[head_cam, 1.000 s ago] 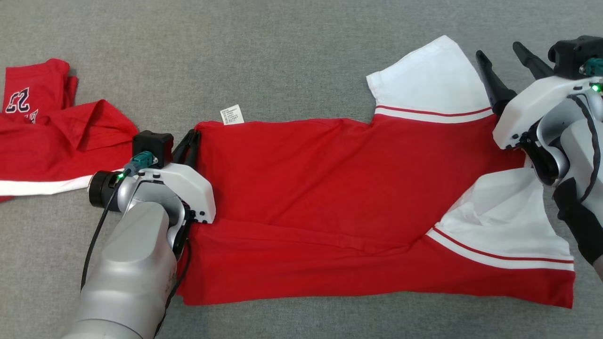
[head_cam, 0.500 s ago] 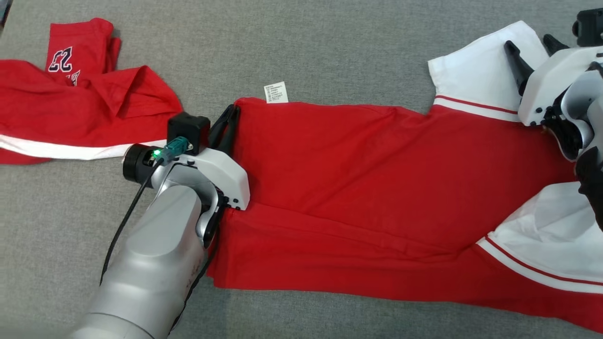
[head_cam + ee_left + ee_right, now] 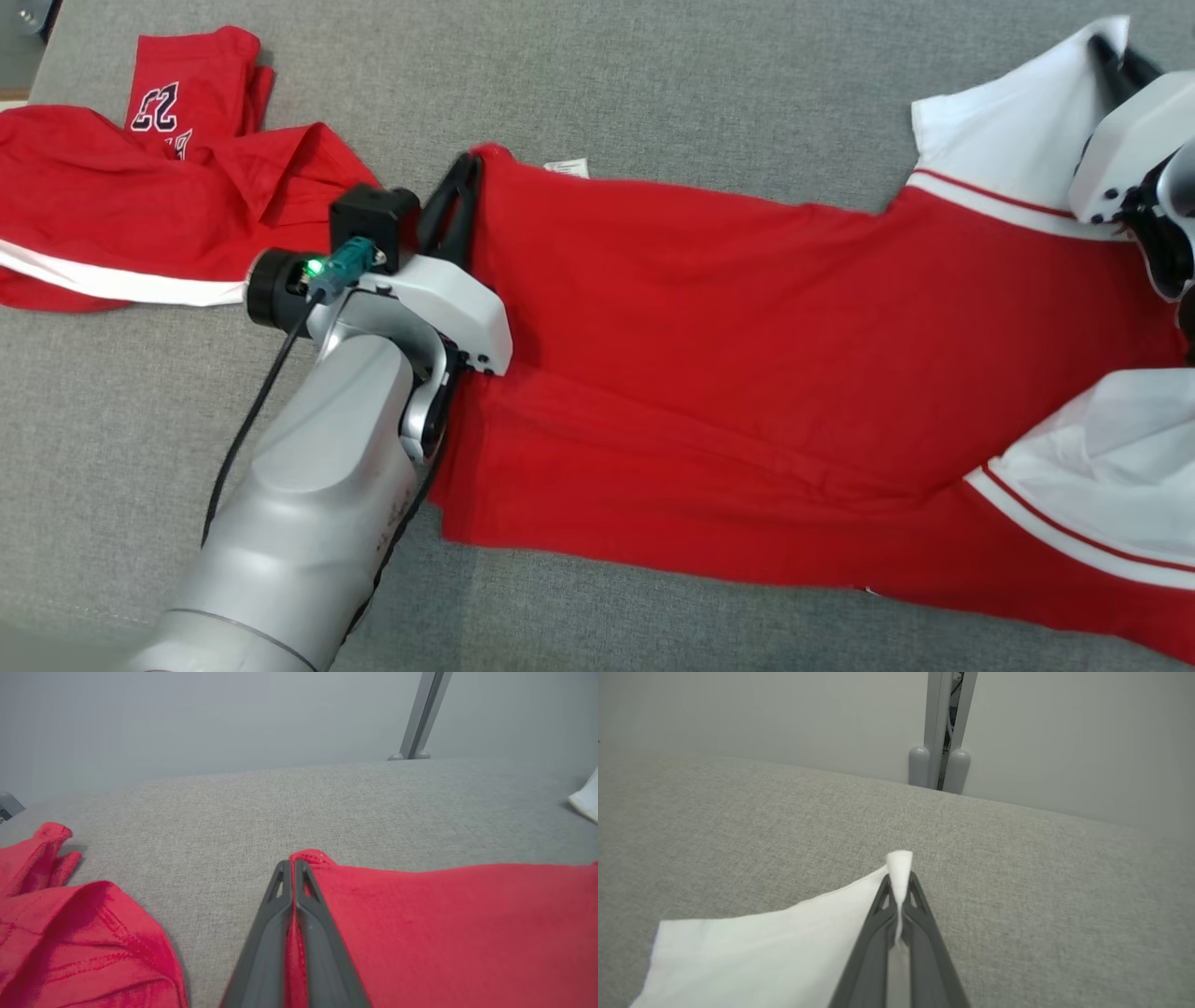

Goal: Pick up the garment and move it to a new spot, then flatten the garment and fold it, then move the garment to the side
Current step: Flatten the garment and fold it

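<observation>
Red shirt (image 3: 728, 327) laid out long on a grey woven surface (image 3: 653, 75), pinched at two ends.
We note the left pincer (image 3: 293, 865) pressed together on the red hem corner, smooth knit running off to its right. The right pincer (image 3: 900, 882) nips the pointed tip of the white sleeve (image 3: 761, 952), which fans out to its left. Left of the left pincer a second red shirt (image 3: 70, 952) lies crumpled in soft folds.

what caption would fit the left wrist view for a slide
Left gripper shut on a corner of the red shirt, on grey cloth, a second red shirt nearby.
</observation>
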You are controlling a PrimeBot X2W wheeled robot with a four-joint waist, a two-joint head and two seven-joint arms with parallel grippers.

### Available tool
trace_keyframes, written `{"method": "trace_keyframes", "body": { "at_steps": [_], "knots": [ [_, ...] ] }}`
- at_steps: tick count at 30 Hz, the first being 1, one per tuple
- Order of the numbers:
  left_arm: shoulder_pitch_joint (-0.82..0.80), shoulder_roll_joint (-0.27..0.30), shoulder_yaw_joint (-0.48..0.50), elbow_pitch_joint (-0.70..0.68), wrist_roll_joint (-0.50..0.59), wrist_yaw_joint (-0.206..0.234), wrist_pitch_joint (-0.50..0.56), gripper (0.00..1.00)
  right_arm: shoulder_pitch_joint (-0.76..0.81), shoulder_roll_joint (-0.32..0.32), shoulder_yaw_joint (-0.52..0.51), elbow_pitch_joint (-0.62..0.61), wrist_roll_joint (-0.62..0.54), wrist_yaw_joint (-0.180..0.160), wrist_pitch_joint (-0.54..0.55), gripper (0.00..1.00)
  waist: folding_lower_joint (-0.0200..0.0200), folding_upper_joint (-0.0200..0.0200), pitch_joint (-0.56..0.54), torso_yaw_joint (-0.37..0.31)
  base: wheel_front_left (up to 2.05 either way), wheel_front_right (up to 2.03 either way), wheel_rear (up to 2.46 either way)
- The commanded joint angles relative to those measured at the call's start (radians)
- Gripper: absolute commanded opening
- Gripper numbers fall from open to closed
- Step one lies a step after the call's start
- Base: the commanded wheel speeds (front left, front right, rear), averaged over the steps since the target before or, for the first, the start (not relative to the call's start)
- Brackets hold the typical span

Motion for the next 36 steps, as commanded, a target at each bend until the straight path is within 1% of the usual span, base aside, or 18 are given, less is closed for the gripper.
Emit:
{"method": "trace_keyframes", "body": {
  "at_steps": [1,5,7,12,15,21,26,30,32,36],
  "knots": [
    [-0.009,0.013,0.016,-0.011,0.01,0.007,0.0,0.0,-0.012,-0.002,-0.006,0.004,0.0,0.0,-0.025,0.0,0.0,0.0,-0.007,-0.005,0.0,0.0,0.0],
    [0.028,0.021,0.059,-0.03,0.043,0.008,0.0,0.0,-0.005,0.005,-0.03,0.006,0.012,0.0,-0.1,0.0,0.0,0.0,-0.038,-0.024,0.0,0.0,0.0],
    [0.041,0.028,0.083,-0.037,0.051,0.008,0.0,0.0,0.013,0.017,-0.033,-0.006,0.012,0.0,-0.118,0.0,0.0,0.0,-0.058,-0.04,0.0,0.0,0.0],
    [0.095,0.042,0.131,-0.029,0.076,-0.001,0.0,0.0,0.078,0.034,-0.037,-0.068,0.045,0.0,-0.131,0.0,0.0,0.0,-0.11,-0.082,0.0,0.0,0.0],
    [0.133,0.054,0.158,-0.023,0.088,-0.004,0.0,0.0,0.133,0.035,-0.03,-0.132,0.069,0.0,-0.133,0.0,0.0,0.0,-0.14,-0.113,0.0,0.0,0.0],
    [0.214,0.061,0.203,-0.017,0.108,-0.01,0.0,0.0,0.296,0.027,-0.043,-0.289,0.112,0.0,-0.133,0.0,0.0,0.0,-0.208,-0.167,0.0,0.0,0.0],
    [0.303,0.063,0.245,-0.036,0.122,-0.016,0.0,0.0,0.444,0.03,-0.061,-0.386,0.153,0.0,-0.133,0.0,0.0,0.0,-0.264,-0.205,0.0,0.0,0.0],
    [0.383,0.06,0.281,-0.057,0.133,-0.017,0.0,0.0,0.556,0.042,-0.07,-0.431,0.174,0.0,-0.132,0.0,0.0,0.0,-0.304,-0.227,0.0,0.0,0.0],
    [0.423,0.055,0.294,-0.068,0.14,-0.019,0.0,0.0,0.601,0.038,-0.075,-0.453,0.155,0.0,-0.132,0.0,0.0,0.0,-0.325,-0.234,0.0,0.0,0.0],
    [0.502,0.046,0.325,-0.092,0.147,-0.022,0.0,0.0,0.698,0.064,-0.113,-0.475,0.164,0.0,-0.133,0.0,0.0,0.0,-0.357,-0.242,0.0,0.0,0.0]
  ]
}}
